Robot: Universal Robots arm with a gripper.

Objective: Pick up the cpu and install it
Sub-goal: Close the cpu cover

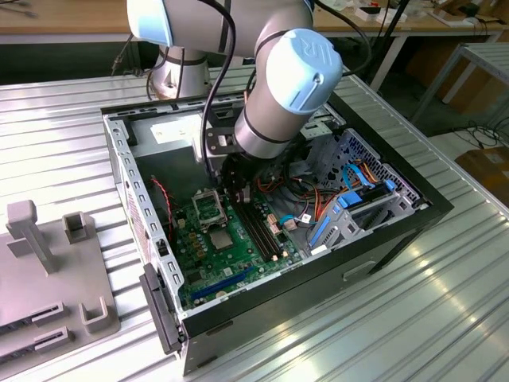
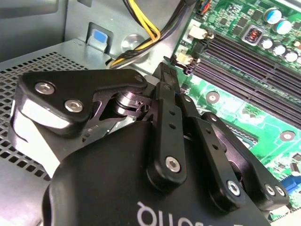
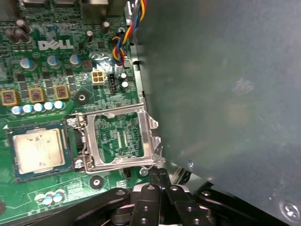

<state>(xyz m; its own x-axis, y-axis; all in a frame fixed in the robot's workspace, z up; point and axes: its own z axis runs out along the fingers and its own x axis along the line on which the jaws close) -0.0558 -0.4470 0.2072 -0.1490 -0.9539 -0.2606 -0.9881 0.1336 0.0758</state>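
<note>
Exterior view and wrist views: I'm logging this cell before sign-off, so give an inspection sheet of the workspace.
Surface: ribbed metal table carrying an open black computer case.
Job's things: silver-topped square cpu lies in its socket on the green motherboard; hinged metal frame beside it stands open.
Clutter: grey plastic fixtures at the exterior view's left.
Gripper: black gripper shut, holding nothing, near the frame.
Cables: yellow-black bundle inside the case.
Surroundings: wooden benches behind.

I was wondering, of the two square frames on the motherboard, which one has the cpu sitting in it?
In the first wrist view, the cpu sits in the black-framed socket. The silver metal frame beside it, nearer the gripper, shows only green board through its opening.
</note>
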